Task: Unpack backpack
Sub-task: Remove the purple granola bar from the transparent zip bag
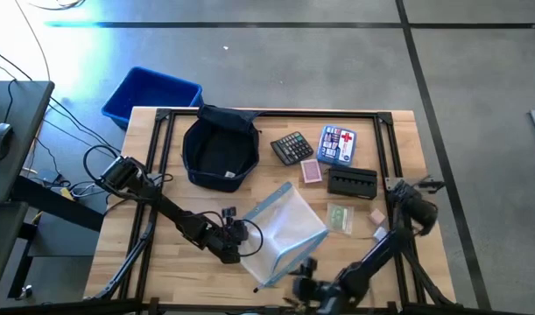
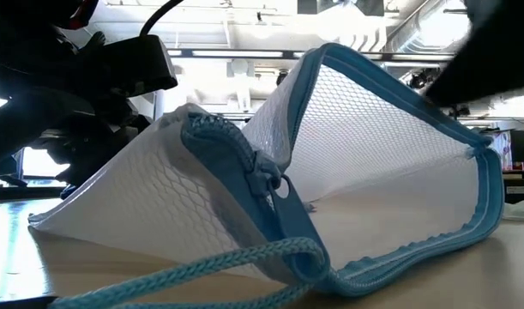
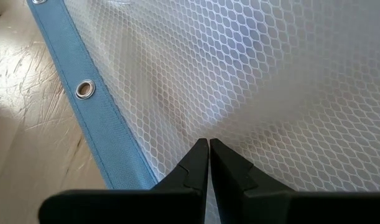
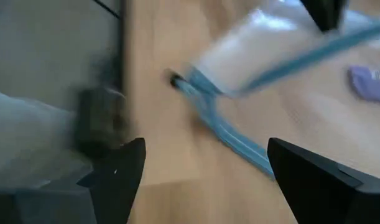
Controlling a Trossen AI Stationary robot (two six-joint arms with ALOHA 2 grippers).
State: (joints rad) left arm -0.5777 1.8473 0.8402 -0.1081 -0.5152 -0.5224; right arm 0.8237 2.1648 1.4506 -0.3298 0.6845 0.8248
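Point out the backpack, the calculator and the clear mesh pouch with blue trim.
backpack [image 1: 219, 150]: high view, on its dark open inside.
calculator [image 1: 292, 148]: high view, on its keypad.
mesh pouch [image 1: 289, 227]: high view, on the clear mesh panel.

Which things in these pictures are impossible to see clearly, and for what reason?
- Backpack interior, high view: dark lining hides any contents.
- Left gripper fingers, left wrist view: shut against the mesh pouch; whether fabric is pinched is not visible.
- Low view: the pouch fills the picture and hides the table behind it.
- Right wrist view: motion blur; the purple item is cut off.
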